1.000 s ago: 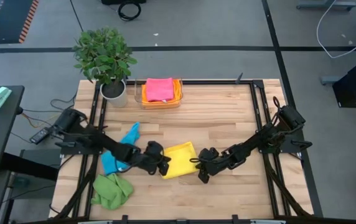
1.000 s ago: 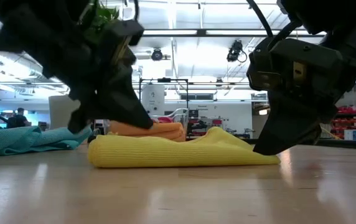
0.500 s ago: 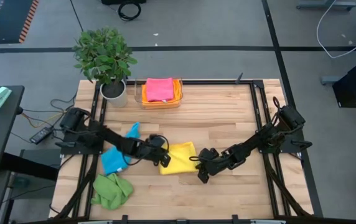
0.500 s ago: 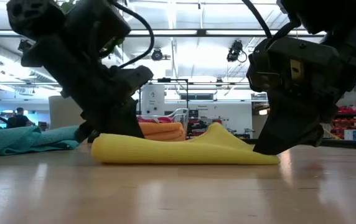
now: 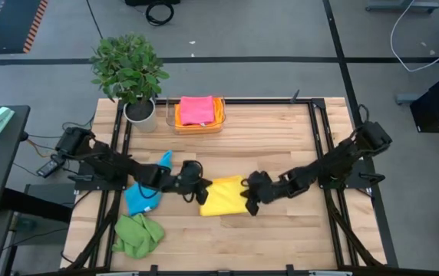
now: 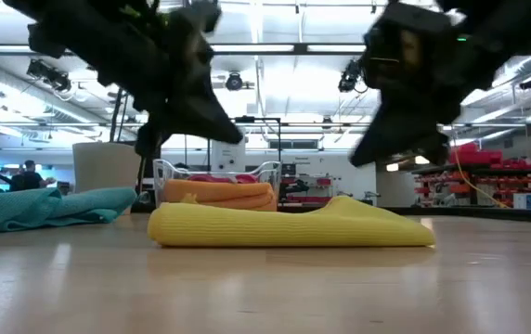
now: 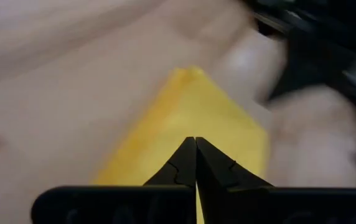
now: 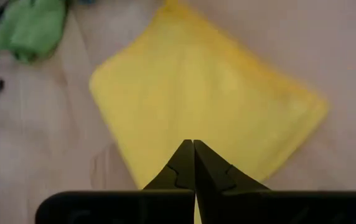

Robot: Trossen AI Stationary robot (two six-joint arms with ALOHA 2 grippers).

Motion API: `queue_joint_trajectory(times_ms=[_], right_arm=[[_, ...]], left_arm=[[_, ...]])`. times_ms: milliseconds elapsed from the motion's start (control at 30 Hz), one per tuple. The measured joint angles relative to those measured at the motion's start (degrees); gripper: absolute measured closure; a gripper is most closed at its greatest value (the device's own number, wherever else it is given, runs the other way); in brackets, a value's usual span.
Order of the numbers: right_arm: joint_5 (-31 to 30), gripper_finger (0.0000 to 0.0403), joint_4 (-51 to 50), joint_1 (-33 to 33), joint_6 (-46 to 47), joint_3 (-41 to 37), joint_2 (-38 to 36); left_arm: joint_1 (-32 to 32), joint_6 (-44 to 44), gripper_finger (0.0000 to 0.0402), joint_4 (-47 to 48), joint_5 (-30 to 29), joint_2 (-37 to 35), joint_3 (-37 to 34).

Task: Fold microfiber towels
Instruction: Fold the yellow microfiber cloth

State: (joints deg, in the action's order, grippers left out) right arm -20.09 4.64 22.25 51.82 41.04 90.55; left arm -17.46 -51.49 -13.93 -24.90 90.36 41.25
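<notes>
Far left on the light wooden slatted table (image 5: 281,138) lies a crumpled green microfiber towel (image 5: 137,234) near the front edge, and just behind it a rumpled blue microfiber towel (image 5: 144,192), partly beneath the left arm. At the table's back left corner stands a leafy green plant in a white pot (image 5: 131,77); beside it a clear plastic tray (image 5: 199,125) holds a folded pink microfiber towel (image 5: 196,110) resting on an orange one (image 6: 217,191). The left gripper (image 5: 202,192) hangs just above the left edge of the folded yellow microfiber towel (image 5: 223,196), which lies flat near the table's centre; its fingers (image 7: 184,165) are pressed together and carry nothing. In the low view the yellow towel sits as a thick, uneven fold on the wood, with both grippers raised clear of it. The right gripper (image 5: 252,201) hovers over the towel's right edge, its fingers (image 8: 184,163) likewise pressed tight together and empty. In the right wrist view the yellow towel shows as a neat folded rectangle, with the green one off at a corner.
</notes>
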Motion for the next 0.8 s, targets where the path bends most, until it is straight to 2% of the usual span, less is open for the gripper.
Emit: queue_joint_trajectory(times_ms=[100, 167, 300, 467, 633, 800], right_arm=[[1.91, 0.04, 0.64, -3.94, -2.76, 0.06, -0.66], [4.62, 0.04, 0.49, -6.64, -4.48, 0.05, 0.22], [7.87, 0.04, 0.48, -10.7, -7.31, 0.05, 1.73], [8.43, 0.04, -0.94, -13.31, -10.28, 0.08, 1.92], [8.63, 0.04, -1.55, -14.3, -11.37, 0.14, 2.7], [9.14, 0.04, -1.52, -14.35, -11.41, 0.07, 5.69]], left_arm=[[-2.76, -0.14, 0.0397, -1.32, 5.23, 0.05, 0.06], [-5.15, -0.67, 0.0397, -2.3, 6.25, 0.92, 0.09], [-8.47, -4.72, 0.0395, -1.98, 6.21, 3.55, 0.04], [-10.46, -9.67, 0.0396, -2.35, 4.42, 8.87, 0.0], [-11.1, -13.1, 0.0397, -3.51, 4.18, 13.13, 0.02], [-11.71, -14.49, 0.0394, -3.62, 3.55, 13.82, 0.12]])
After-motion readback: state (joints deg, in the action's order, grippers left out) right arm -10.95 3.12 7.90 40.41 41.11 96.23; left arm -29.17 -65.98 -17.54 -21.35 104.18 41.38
